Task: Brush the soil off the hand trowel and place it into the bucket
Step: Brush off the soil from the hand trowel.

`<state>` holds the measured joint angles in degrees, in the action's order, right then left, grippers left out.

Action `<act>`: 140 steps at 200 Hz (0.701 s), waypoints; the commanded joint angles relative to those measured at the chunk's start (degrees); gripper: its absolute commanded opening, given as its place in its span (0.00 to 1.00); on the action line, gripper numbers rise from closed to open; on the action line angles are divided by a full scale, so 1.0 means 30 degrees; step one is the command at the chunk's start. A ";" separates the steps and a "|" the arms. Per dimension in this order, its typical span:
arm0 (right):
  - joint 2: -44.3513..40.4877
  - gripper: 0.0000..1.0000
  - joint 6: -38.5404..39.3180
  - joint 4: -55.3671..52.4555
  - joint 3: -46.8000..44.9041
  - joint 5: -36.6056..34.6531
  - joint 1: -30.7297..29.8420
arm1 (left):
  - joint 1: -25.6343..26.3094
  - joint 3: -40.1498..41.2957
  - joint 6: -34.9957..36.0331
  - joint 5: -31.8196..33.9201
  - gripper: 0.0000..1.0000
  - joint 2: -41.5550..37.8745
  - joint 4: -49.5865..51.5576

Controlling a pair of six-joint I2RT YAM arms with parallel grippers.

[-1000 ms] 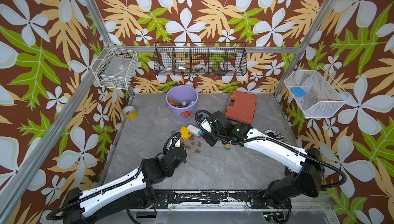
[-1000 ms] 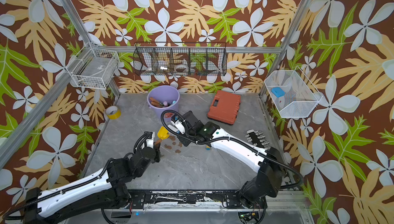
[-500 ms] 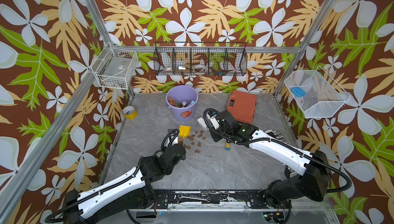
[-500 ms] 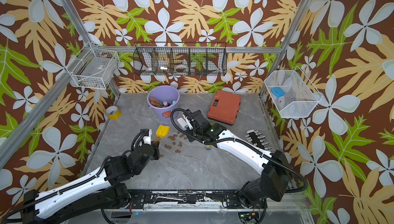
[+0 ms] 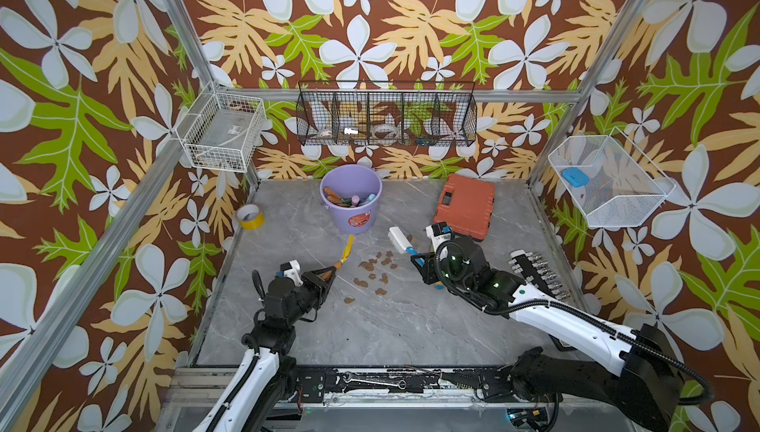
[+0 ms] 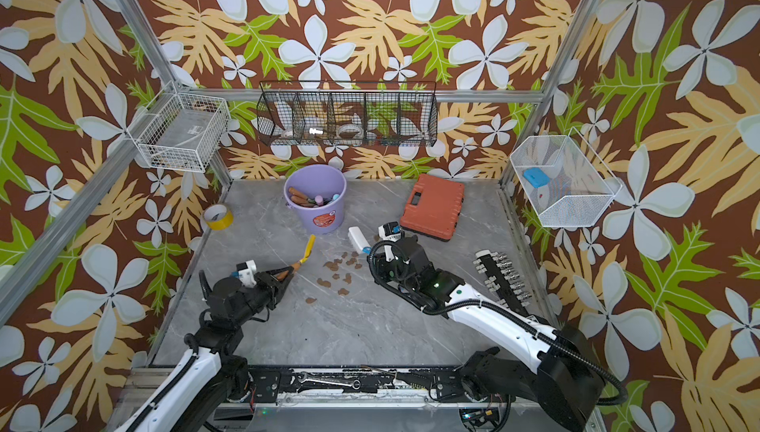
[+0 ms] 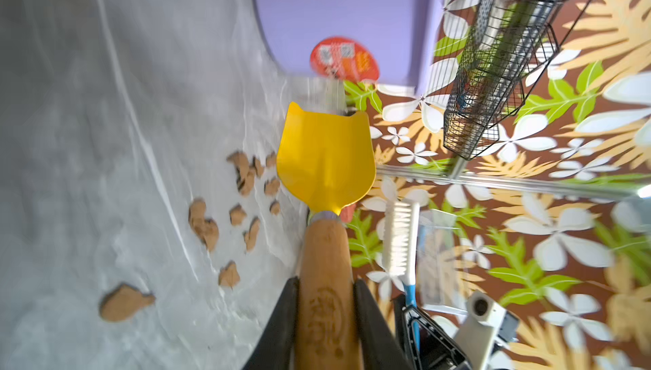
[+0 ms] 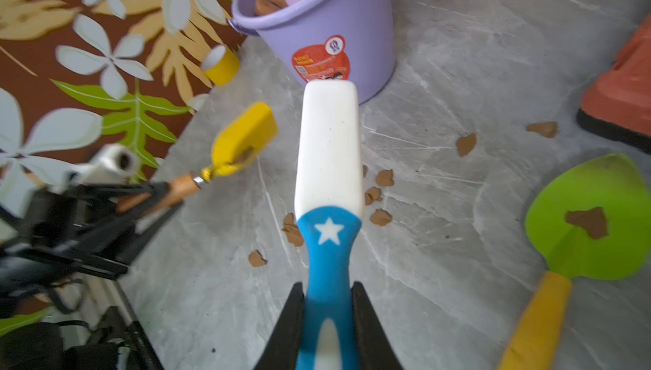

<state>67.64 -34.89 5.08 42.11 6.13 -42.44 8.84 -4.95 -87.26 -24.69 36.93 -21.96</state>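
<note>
We find the left gripper (image 7: 324, 285) clamped on the yellow hand trowel (image 7: 326, 153) by its handle, and the right gripper (image 8: 328, 287) clamped on the brush (image 8: 329, 146). Soil (image 5: 372, 263) lies scattered on the table (image 5: 370, 327). The bucket (image 5: 337, 218) stands just beyond the blade. We advise clearing its rim and lowering the trowel in blade first.

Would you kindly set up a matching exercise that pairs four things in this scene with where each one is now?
Things:
1. yellow trowel
2. brush
3. soil clumps
4. bucket

Places:
a. scattered on the tabletop
b. clamped in the right gripper
c. upright at the tabletop's far end
d. clamped in the left gripper

Pairs: 1-d, 2-b, 3-a, 4-c.
</note>
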 commanded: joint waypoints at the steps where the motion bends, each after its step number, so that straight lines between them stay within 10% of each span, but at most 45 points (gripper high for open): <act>1: -0.0331 0.00 -0.2412 0.5095 -0.0718 0.1392 -0.0056 | -0.0118 0.0932 -0.5229 -0.1795 0.00 -0.0339 -0.7679; 140: 0.1421 0.00 -0.2606 0.7307 -0.0390 0.3184 -0.1606 | -0.0128 0.0986 -0.5630 -0.0661 0.00 -0.0837 -0.9029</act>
<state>71.13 -42.00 23.29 40.42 14.48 -47.03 8.67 -1.17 -104.51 -25.96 33.89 -45.21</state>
